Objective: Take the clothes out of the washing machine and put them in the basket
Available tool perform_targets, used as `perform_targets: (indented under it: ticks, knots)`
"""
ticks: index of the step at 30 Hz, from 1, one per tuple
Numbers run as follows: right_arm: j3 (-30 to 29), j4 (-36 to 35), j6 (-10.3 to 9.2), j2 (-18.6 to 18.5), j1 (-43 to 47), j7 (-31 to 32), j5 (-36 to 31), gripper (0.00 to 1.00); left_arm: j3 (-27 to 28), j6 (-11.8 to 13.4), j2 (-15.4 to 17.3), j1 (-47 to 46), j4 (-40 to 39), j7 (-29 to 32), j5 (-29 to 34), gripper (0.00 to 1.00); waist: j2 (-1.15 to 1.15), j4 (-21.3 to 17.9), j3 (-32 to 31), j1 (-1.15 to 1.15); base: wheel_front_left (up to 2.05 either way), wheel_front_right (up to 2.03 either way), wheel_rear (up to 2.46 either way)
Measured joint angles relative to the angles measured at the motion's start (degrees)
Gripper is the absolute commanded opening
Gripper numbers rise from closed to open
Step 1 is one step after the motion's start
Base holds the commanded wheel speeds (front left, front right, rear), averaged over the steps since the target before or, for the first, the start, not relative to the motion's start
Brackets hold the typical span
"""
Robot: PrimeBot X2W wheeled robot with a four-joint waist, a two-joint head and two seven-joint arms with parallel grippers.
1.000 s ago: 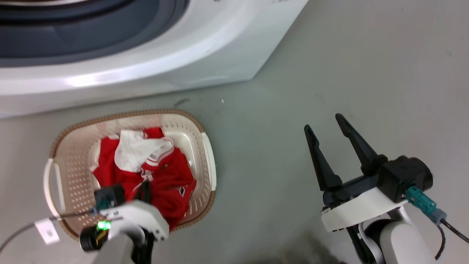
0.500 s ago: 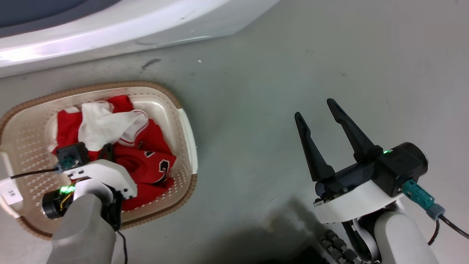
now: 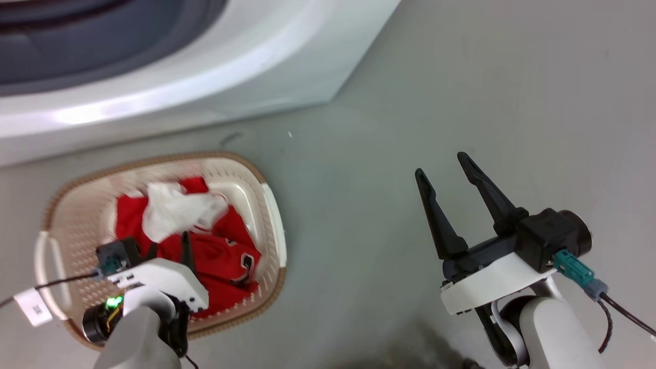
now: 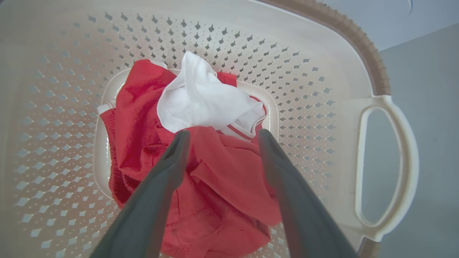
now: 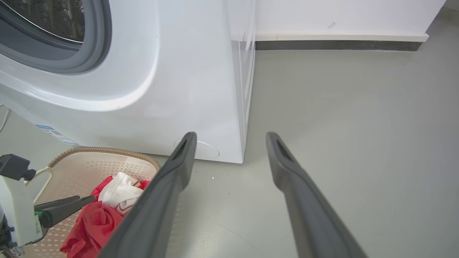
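Hovering over the basket (image 3: 154,160), the left gripper (image 4: 223,134) has its fingers spread apart above the red clothes (image 3: 225,256) heaped inside, clamping nothing. The basket sits on the floor (image 3: 359,205) before the washing machine (image 3: 256,77). The right gripper (image 3: 441,164) has its fingers parted too, empty, above the floor.

Left gripper (image 4: 223,133), right gripper (image 3: 441,164); fingers (image 3: 442,221) apart

The floor (image 3: 461,77) is smooth and pale grey under soft, even light. A short dark scuff (image 3: 231,137) and a tiny white speck (image 3: 290,135) lie near each other on it. In the right wrist view, a white wall (image 5: 340,14) ends in a white ledge (image 5: 340,37) above a dark skirting strip (image 5: 337,45). A dim shadow (image 3: 410,346) darkens the floor at the head view's bottom edge.
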Motion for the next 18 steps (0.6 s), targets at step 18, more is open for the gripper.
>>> perform_targets:
  ticks: [18]
  knots:
    - [-7.7,1.5,0.00,0.0,9.2,3.8,-2.0,1.00,3.7,-1.3,-5.3,15.5,-24.0,0.0,8.1,1.00,0.00,6.8,-24.6,-0.02,0.00,0.00,0.00]
